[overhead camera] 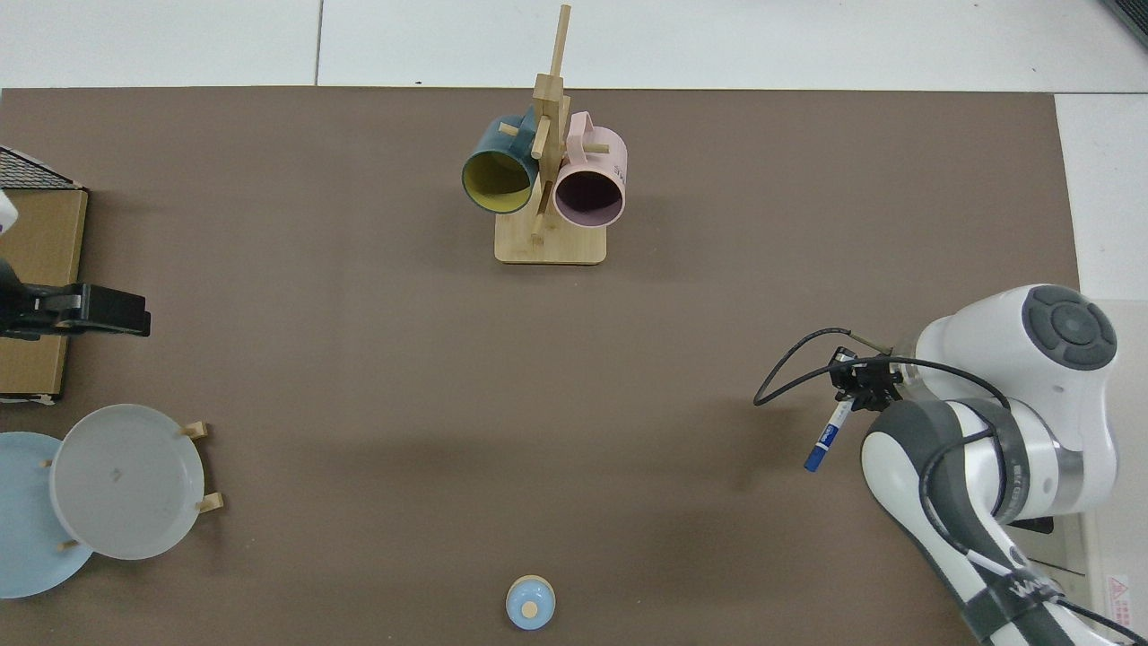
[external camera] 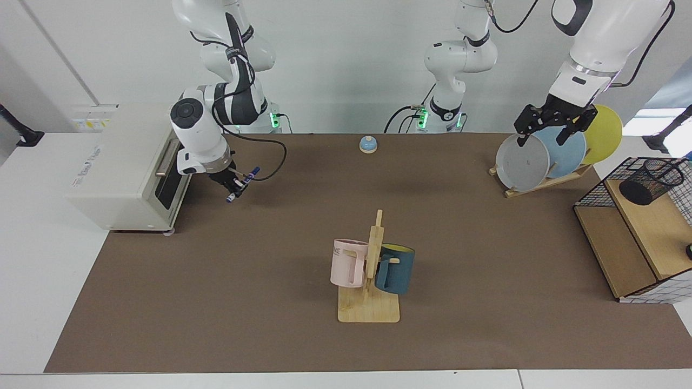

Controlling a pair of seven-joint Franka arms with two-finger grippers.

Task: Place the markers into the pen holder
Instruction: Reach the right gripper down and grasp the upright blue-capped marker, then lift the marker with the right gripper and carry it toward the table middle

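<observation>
From my station, the wire rack (external camera: 638,216) is cut off by the facing view's edge, and only its corner shows from above. On its upper wooden shelf the black mesh pen holder (external camera: 650,181) stands upright; I can't see anything inside it. My left gripper (external camera: 549,121) waits above the plate rack (external camera: 540,181), fingers spread, holding nothing. My right gripper (external camera: 233,183) hangs beside the toaster oven (external camera: 124,167), clamped on the marker (overhead camera: 827,435). It hangs tilted above the mat, white barrel, blue cap pointing up and to the right in the facing view, well apart from the holder.
</observation>
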